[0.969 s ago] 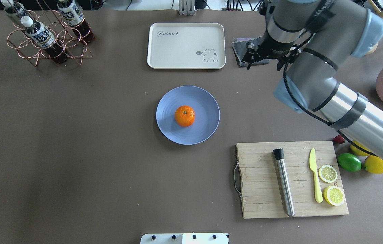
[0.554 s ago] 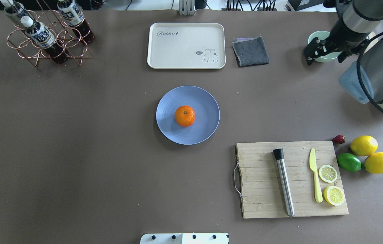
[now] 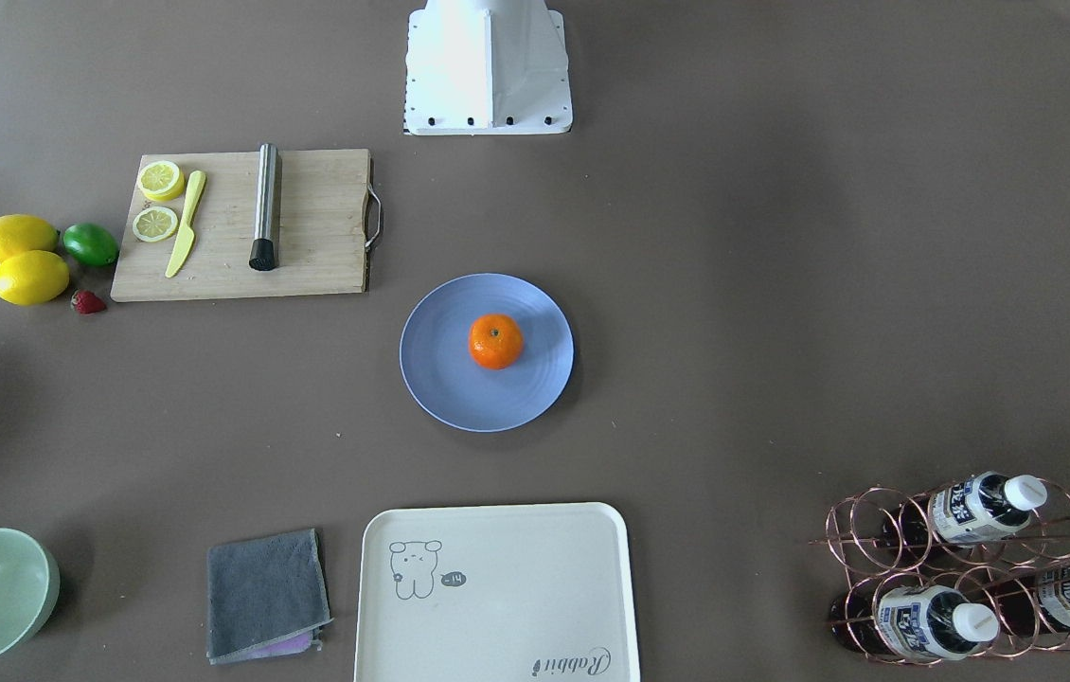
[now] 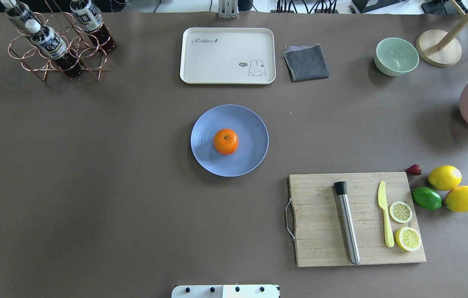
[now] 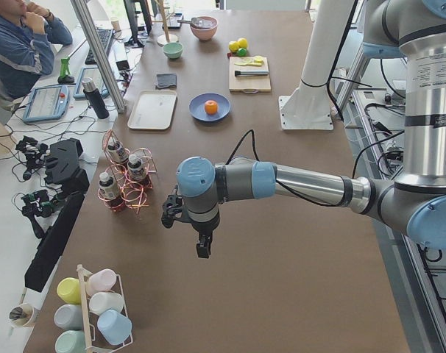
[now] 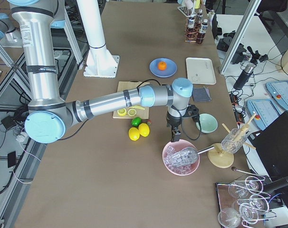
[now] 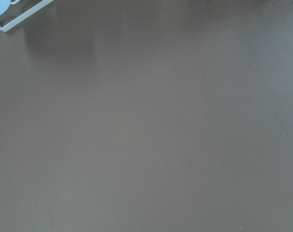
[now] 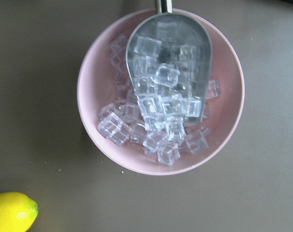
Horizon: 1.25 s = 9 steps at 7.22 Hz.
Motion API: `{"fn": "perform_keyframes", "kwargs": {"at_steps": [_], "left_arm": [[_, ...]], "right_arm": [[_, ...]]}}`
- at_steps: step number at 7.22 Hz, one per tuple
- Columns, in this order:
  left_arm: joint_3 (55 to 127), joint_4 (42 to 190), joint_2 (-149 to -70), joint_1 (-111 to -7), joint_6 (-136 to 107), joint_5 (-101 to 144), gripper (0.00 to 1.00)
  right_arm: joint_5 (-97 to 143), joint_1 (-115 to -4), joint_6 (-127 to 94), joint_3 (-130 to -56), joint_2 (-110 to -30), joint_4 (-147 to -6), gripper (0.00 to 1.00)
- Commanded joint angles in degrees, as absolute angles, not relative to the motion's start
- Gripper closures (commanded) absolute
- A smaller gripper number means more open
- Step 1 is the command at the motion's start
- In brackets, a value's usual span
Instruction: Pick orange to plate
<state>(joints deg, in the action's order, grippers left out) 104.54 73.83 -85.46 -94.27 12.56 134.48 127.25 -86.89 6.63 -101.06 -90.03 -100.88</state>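
Near the robot, on the right, lies the cutting board [image 4: 321, 223]; beyond it, mid-table, the orange [image 4: 225, 141] sits stem-up in the middle of the plate [image 4: 252, 124], so the placing looks done. Both arms hang well off at the table's ends, likely to keep clear of the plate. The left gripper [image 5: 201, 246] is over bare table and the right gripper [image 6: 175, 136] over a pink bowl [image 8: 88, 77] of ice, and I cannot tell whether either one's fingers are apart or together.

tray [image 4: 225, 54]: "Rabbit" in script near one corner | speech bubble [image 4: 242, 64]: "hi" | bottle labels [image 4: 47, 41]: illegible
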Motion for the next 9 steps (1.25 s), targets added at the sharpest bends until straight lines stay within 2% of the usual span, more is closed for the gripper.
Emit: {"fn": "perform_keyframes", "kwargs": {"at_steps": [1, 9], "left_arm": [[104.8, 73.8, -85.3, -94.3, 12.6, 134.6, 0.01], [103.8, 74.4, -85.1, -94.7, 12.0, 134.9, 0.02]], "right_arm": [[127.3, -91.2, 8.0, -100.9, -95.1, -100.8, 0.0], [127.4, -91.2, 8.0, -100.7, -95.4, -100.9, 0.0]]}}
